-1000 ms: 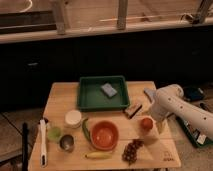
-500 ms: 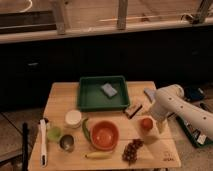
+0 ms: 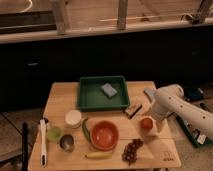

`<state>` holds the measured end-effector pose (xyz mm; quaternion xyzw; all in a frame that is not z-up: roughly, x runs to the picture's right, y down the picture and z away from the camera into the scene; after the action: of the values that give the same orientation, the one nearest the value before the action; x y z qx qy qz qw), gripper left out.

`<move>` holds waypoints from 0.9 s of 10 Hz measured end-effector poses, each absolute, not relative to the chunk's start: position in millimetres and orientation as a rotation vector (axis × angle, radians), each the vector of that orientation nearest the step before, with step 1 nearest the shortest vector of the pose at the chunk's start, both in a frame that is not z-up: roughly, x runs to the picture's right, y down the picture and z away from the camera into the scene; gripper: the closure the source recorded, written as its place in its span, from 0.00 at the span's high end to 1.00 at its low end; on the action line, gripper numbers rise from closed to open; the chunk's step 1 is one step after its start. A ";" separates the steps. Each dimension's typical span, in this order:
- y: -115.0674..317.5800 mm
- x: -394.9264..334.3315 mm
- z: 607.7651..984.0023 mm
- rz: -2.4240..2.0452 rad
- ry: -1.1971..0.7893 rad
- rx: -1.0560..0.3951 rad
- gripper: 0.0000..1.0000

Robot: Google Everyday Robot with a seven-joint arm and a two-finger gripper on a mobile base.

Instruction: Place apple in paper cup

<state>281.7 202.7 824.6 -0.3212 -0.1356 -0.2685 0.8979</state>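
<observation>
The apple (image 3: 146, 123) is small, round and red-orange. It sits on the wooden table (image 3: 60, 97) right of the red bowl. The paper cup (image 3: 73, 118) is short and white with a wide mouth. It stands upright at the table's left, below the green tray's left corner. The white arm comes in from the right and bends down. Its gripper (image 3: 155, 122) is right beside the apple, on the apple's right side. The arm hides whether it touches the apple.
A green tray (image 3: 85, 102) holding a blue-grey sponge (image 3: 108, 90) sits at the back. A red-orange bowl (image 3: 104, 135), banana (image 3: 98, 155), grapes (image 3: 131, 150), pale-green cup (image 3: 54, 133), dark metal cup (image 3: 66, 142) and a dark bar-shaped object (image 3: 134, 109) are on the table.
</observation>
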 end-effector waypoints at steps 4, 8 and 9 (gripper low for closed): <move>202.9 277.1 826.8 -0.575 -0.293 -0.672 0.69; 204.6 275.1 827.9 -0.583 -0.298 -0.682 0.68; 204.6 274.4 828.0 -0.586 -0.299 -0.685 0.64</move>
<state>274.4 204.6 828.0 -0.3298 -0.1438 -0.2819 0.8894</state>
